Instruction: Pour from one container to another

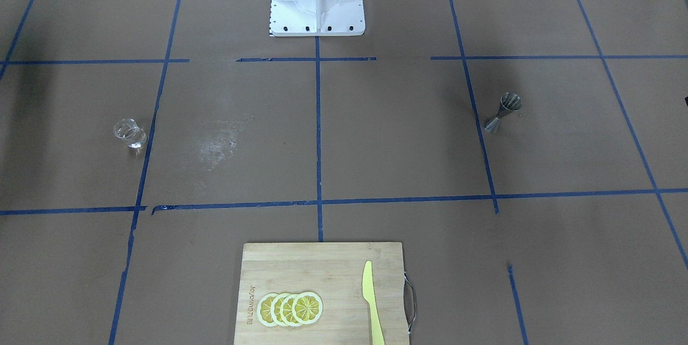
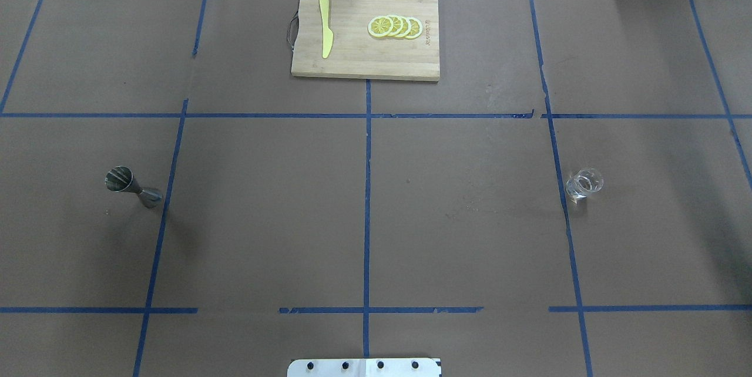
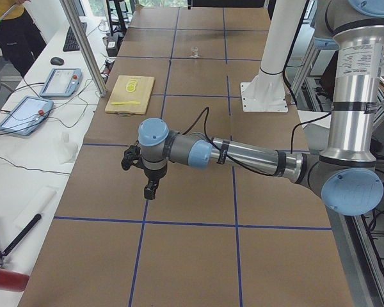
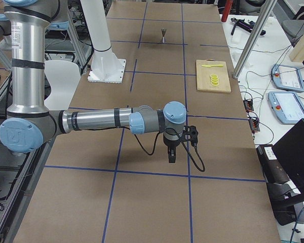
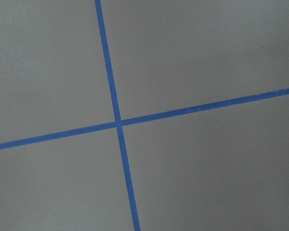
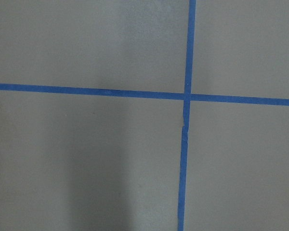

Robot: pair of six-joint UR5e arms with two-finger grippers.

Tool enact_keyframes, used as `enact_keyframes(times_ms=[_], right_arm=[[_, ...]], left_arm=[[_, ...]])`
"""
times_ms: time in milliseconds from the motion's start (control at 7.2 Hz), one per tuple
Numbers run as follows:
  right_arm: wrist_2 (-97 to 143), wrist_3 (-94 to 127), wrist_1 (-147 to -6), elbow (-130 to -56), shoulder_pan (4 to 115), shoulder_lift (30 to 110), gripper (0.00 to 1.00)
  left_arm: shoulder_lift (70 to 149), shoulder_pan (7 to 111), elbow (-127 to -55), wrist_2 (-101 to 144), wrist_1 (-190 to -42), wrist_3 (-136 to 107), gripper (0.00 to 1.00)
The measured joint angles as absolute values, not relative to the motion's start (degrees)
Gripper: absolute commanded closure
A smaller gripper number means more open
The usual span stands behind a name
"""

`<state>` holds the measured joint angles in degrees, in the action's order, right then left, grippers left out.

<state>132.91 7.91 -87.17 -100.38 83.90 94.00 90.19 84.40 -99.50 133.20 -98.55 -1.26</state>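
Observation:
The clear glass cup stands upright on the robot's right side of the table, also seen in the front view and far off in the left side view. The silver jigger stands upright on the robot's left side, small and far in the right side view. My left gripper hangs over the table's left end, pointing down. My right gripper hangs over the right end. Both are far from the two containers, and I cannot tell whether either is open or shut. Both wrist views show only brown paper and blue tape.
A wooden cutting board lies at the far middle edge with a yellow knife and several lemon slices. The white robot base stands at the near middle. Tablets and cables lie on side benches.

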Motion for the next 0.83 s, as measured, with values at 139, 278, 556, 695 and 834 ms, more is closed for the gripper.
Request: enact_keyframes(times_ms=[139, 278, 556, 695, 834], right_arm=[[132.95, 7.91, -87.18, -100.42, 83.82, 93.87, 0.00], [133.07, 7.91, -87.19, -100.44, 83.66, 93.82, 0.00], [134.67, 7.91, -87.11, -100.45, 83.20, 93.76, 0.00], [135.19, 7.91, -87.05, -100.49, 83.08, 93.70, 0.00], [135.38, 7.91, -87.03, -100.55, 83.02, 93.65, 0.00]], left_arm=[[89.08, 84.19, -99.23, 133.30, -106.12, -1.34, 0.00], [87.93, 82.91, -99.01, 133.42, -113.51, -3.71, 0.00], [85.53, 74.15, -99.50, 130.46, -132.59, -20.95, 0.00], [83.07, 68.88, -100.23, 125.34, -144.70, -29.82, 0.00], [80.83, 63.40, -102.50, 119.01, -152.40, -38.94, 0.01]])
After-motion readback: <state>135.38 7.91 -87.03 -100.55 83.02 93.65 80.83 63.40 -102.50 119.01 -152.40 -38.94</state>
